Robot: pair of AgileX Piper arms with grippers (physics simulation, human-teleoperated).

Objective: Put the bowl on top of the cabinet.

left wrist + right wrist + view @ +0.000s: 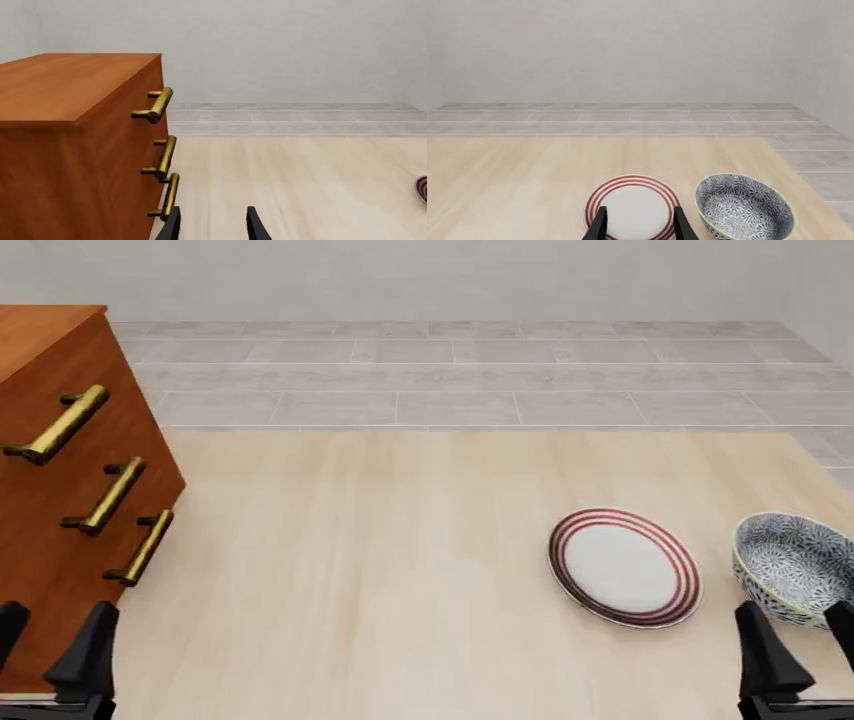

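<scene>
Front view, bowl [797, 568] beside plate [625, 566], unlabelled

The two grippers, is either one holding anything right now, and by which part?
Nothing is held. The left gripper and right gripper are both open and empty; the blue-and-white floral bowl sits untouched on the table.

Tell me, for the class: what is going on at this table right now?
Two robot arms sit at a wooden table, and neither is handling anything. The left gripper is open beside the cabinet on the table's left. The right gripper is open on the right, just short of the bowl. The bowl stands on the table next to a red-ringed plate. Nothing lies on the part of the cabinet top that shows.
</scene>
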